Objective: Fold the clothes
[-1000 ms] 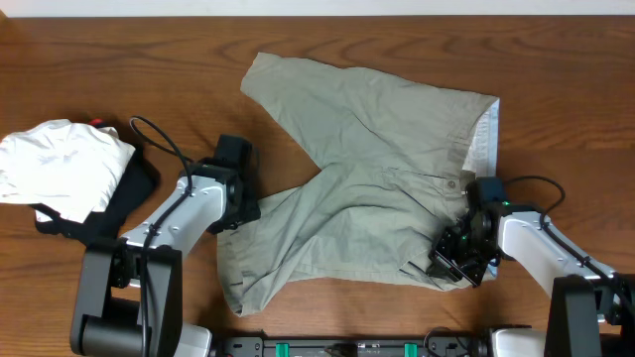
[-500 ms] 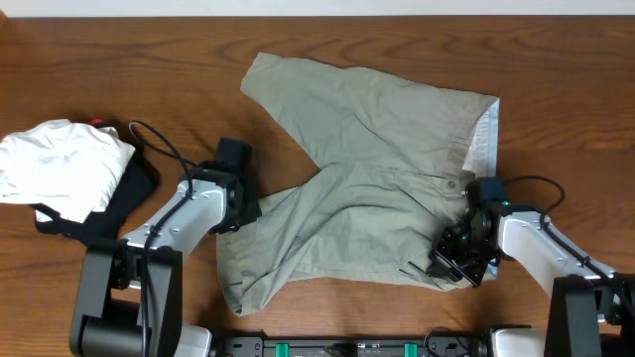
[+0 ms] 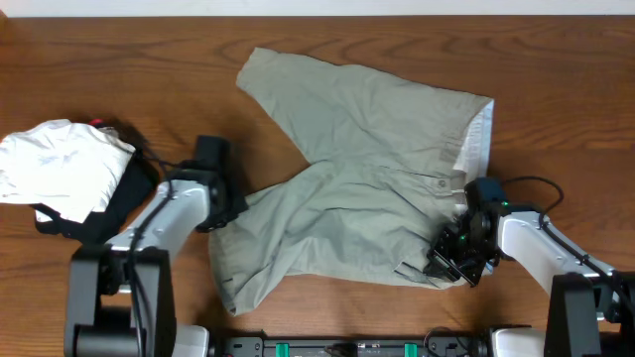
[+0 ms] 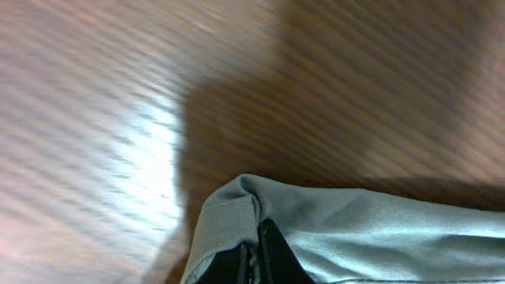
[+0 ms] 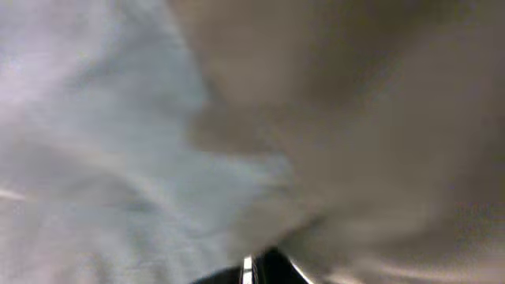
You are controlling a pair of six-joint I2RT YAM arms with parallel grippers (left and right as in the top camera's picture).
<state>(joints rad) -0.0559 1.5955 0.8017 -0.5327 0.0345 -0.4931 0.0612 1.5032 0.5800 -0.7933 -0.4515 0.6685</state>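
pinching pale khaki cotton shorts (image 3: 367, 139) hem in closed left end effector (image 3: 224, 212) | clamping waistband in closed right end effector (image 3: 444, 266) | likely for folding

This looks like a robotics lab or test bench rather than a home. A bare wood-grain worktop (image 3: 119, 59) stands against a pale wall (image 3: 317, 6). Two robot arms are fixed at its near edge, the left arm (image 3: 169, 213) and the right arm (image 3: 541, 248). A black cable (image 3: 534, 179) loops over the right one. A dark rail (image 3: 347, 347) with green fittings runs along that edge. On the wood lie only clothes: shorts (image 3: 367, 149), a white garment (image 3: 60, 164) and a black garment (image 3: 124, 198).
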